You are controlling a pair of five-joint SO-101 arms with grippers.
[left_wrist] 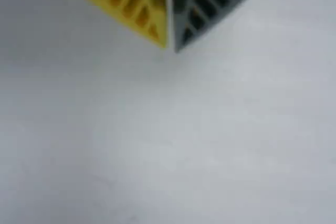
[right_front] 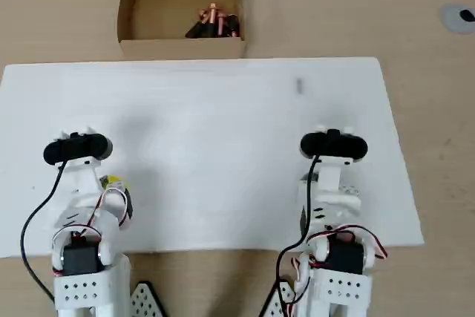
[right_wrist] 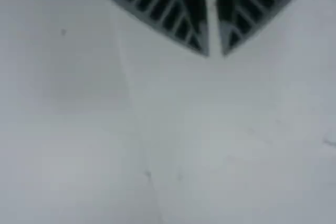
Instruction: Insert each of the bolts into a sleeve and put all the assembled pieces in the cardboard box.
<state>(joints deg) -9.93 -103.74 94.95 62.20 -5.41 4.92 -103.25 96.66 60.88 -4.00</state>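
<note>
Bolt-and-sleeve assemblies (right_front: 215, 24) in cardboard box (right_front: 159, 9): probably rigid, light, slippery; grip mid-length. Left end effector (left_wrist: 170, 43) and right end effector (right_wrist: 212, 51) pressed together, empty.

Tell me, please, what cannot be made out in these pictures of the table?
High view: the pieces in the cardboard box are small and overlap, so their number is unclear.
High view: the grey mark on the white sheet is too small to identify.
Left wrist view: the left gripper is blurred and cut off by the edge.
</note>
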